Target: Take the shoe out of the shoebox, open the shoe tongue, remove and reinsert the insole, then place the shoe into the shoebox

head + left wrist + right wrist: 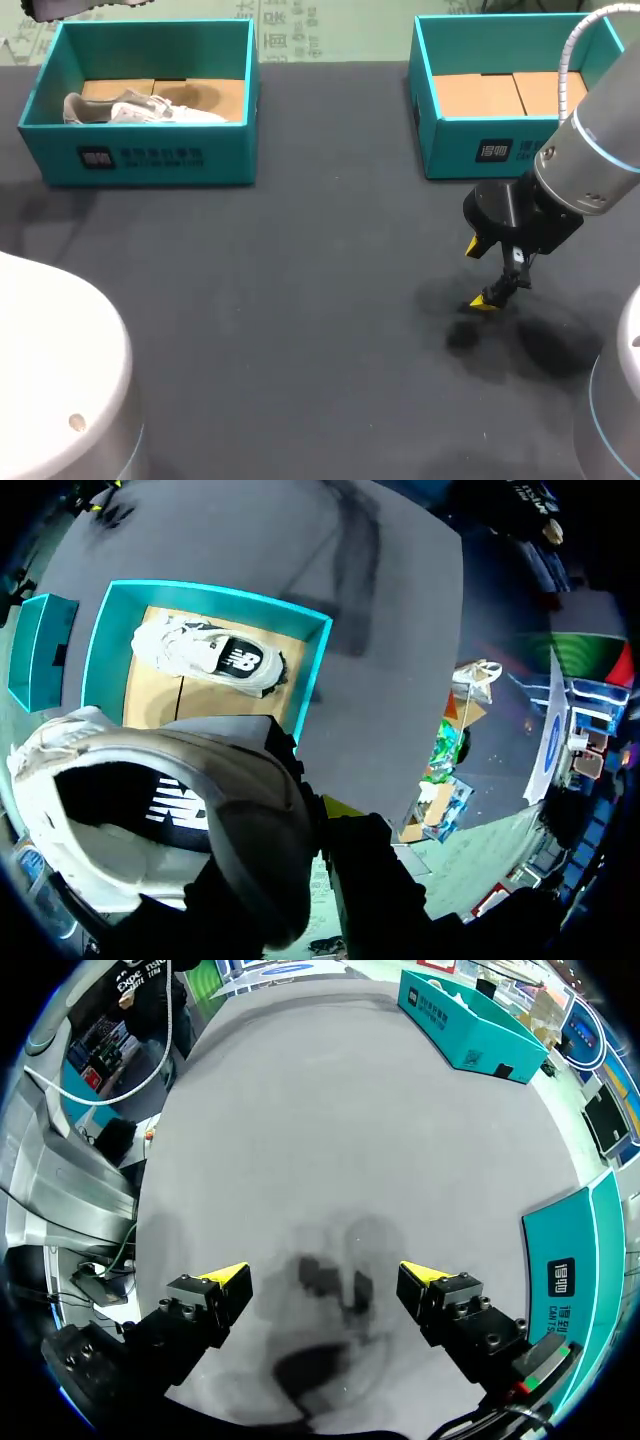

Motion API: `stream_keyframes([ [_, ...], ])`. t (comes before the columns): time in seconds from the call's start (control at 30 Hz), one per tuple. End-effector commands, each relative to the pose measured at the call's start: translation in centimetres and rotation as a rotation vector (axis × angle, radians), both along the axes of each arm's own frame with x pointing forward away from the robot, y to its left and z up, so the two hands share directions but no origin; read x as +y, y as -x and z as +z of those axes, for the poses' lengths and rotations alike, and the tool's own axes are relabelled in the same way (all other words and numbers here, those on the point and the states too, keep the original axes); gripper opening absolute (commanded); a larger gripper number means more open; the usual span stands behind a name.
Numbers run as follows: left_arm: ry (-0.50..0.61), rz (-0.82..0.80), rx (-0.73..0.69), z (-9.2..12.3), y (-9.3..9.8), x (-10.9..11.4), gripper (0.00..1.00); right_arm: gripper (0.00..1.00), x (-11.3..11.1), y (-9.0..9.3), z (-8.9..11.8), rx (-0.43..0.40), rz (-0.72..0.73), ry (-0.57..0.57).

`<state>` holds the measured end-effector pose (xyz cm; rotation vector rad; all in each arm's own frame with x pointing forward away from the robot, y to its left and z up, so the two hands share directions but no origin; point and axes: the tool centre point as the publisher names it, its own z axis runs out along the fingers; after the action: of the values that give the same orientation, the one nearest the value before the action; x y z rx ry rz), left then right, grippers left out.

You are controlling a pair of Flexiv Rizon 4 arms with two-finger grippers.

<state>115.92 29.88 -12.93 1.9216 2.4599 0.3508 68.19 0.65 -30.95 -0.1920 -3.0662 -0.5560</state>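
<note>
Right gripper [480,272] spread wide (fingers pointing down), left gripper [330,820] clamped on shoe [230,810]

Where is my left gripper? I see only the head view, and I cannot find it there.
Observer: The left wrist view shows the left gripper above the left shoebox, with a white shoe right against it.
Operator: Is the insole in that shoe?
Observer: It seems so. Through the shoe's opening, a dark insole with white print shows.
Operator: And is anything in the right gripper?
Observer: No. In the right wrist view the right gripper is open, with only bare table under it.
</note>
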Motion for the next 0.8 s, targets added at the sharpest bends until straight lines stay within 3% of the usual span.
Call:
stream_keyframes([
  [0.03,0.036,-0.188,-0.141,0.0,0.8,0.4,0.0,1.0,0.0,0.1,-0.1,-0.002,-0.002,0.001],
  [0.23,0.019,-0.228,-0.125,-1.2,0.6,-0.4,0.0,1.0,0.0,0.1,-0.1,-0.002,-0.002,0.001],
  [0.5,-0.012,-0.297,-0.091,-2.7,-1.9,-0.8,0.0,1.0,0.0,0.1,-0.1,-0.002,-0.002,0.001],
  [0.6,-0.022,-0.426,-0.027,-3.3,-2.6,-1.0,0.0,1.0,0.0,0.1,-0.1,-0.002,-0.002,0.001],
  [0.8,-0.022,-0.426,-0.027,-3.3,-2.6,-1.0,0.0,1.0,0.0,0.1,-0.1,-0.002,-0.002,0.001],
])
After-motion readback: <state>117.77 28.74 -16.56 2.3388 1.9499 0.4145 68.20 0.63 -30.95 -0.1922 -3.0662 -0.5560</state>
